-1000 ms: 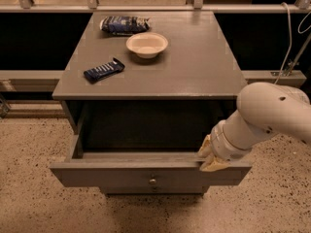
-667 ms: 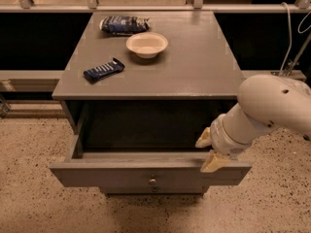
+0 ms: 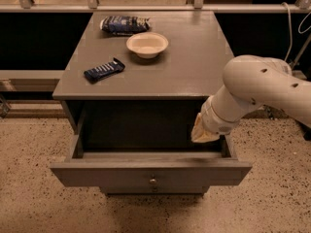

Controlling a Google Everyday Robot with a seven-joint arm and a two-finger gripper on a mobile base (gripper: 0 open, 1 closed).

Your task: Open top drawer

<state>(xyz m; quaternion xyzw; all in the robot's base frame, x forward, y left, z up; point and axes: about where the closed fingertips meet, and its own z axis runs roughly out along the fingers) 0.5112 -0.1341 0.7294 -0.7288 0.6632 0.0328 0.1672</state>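
I see the top drawer (image 3: 112,173) pulled well out from the front of the bench (image 3: 194,67), just under its top. My end effector (image 3: 203,132) hangs below the bench's front right corner; whether it is spread or pressed together I cannot tell.

Top drawer (image 3: 97,172): seen pulled well out, round knob (image 3: 153,181) at front centre.
Claw (image 3: 204,131): held over the drawer's right side, near the worktop (image 3: 194,67) front edge.
Carried on worktop: pale bowl (image 3: 147,44), dark snack bar (image 3: 104,70), dark bag (image 3: 124,24).
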